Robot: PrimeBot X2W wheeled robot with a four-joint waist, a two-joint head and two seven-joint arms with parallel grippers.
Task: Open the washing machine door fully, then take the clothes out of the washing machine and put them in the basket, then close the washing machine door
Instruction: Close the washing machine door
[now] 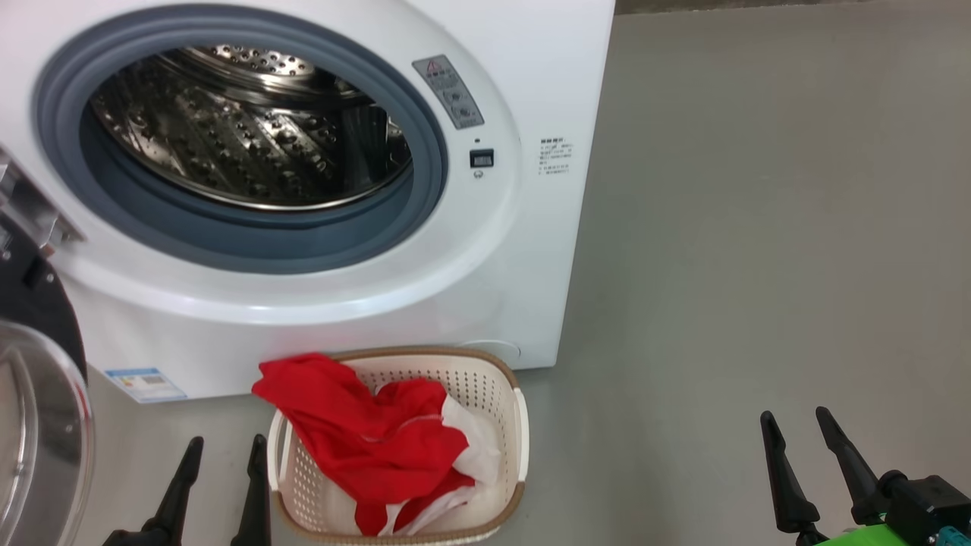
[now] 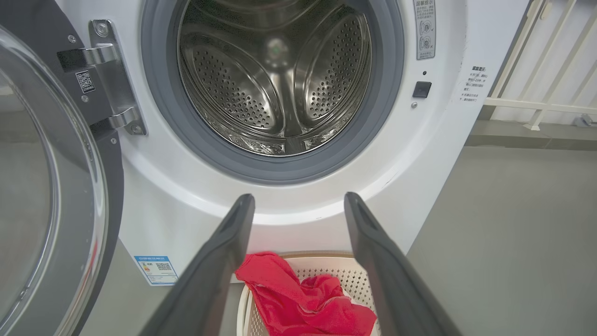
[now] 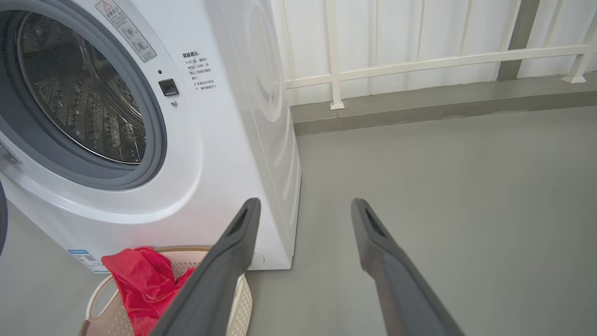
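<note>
Two grippers, head view: left gripper (image 1: 230,440) low at the left, just beside the basket; right gripper (image 1: 795,413) low at the right over the grey floor (image 1: 758,227); both sets of jaws apart, holding nothing.
Head view, washing machine (image 1: 493,288): mouth wide open, steel drum (image 1: 250,129) shining inside the grey seal.
Head view, washing machine door (image 1: 38,425): standing open at the far left edge, black rim and glass bowl in sight.
Head view, basket (image 1: 521,425): on the floor, just in front of the machine's base.
Head view, clothes (image 1: 364,440): there they are, red and white, heaped in the basket, one red fold over its far left rim.
Left wrist view, left gripper: fingers spread, pointing at the machine's lower front, clothes and basket showing between them.
Left wrist view, washing machine door: open on its steel hinge (image 2: 112,79), left of the drum.
Right wrist view, right gripper: fingers spread, floor beyond them, the machine's right corner past the left finger.
Right wrist view, clothes: lower left, in the basket at the machine's foot; white railing (image 3: 419,58) along the back.
</note>
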